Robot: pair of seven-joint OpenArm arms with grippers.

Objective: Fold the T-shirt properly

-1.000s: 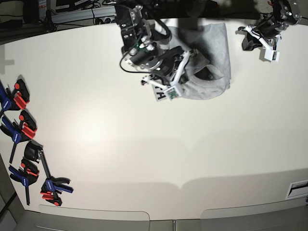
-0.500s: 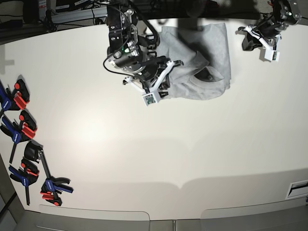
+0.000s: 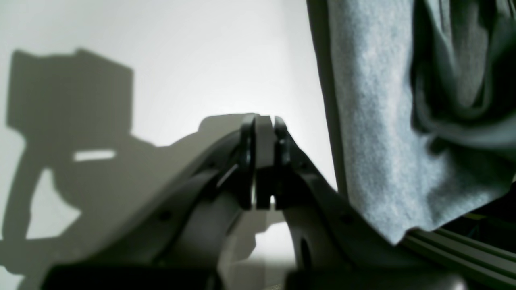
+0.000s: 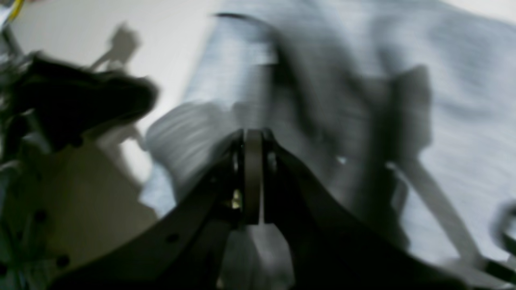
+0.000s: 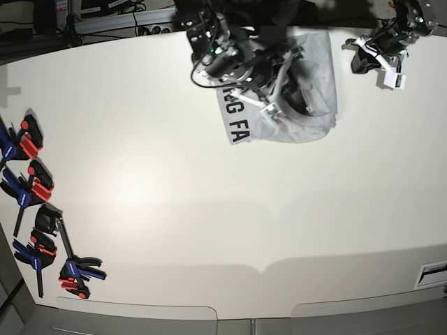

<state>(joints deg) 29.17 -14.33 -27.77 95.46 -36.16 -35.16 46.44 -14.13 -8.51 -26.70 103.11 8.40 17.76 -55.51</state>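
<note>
— shirt position? the light heather-grey cotton t-shirt (image 5: 307, 91) lies bunched at the white counter's (image 5: 209, 209) far edge, black lettering showing.
— hands? right hand (image 4: 253, 177) clenched, empty, over the shirt; left hand (image 3: 264, 161) clenched, empty, beside the fabric.

The T-shirt (image 3: 375, 133) is soft, matt heathered cloth; the table (image 5: 209, 209) is smooth and matt.

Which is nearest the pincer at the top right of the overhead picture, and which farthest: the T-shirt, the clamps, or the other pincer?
Measured from the left pincer, base view:
1. T-shirt, just to its left; its grey edge is closest.
2. Right pincer, further left, over the shirt.
3. Clamps, far off at the table's left edge.
</note>
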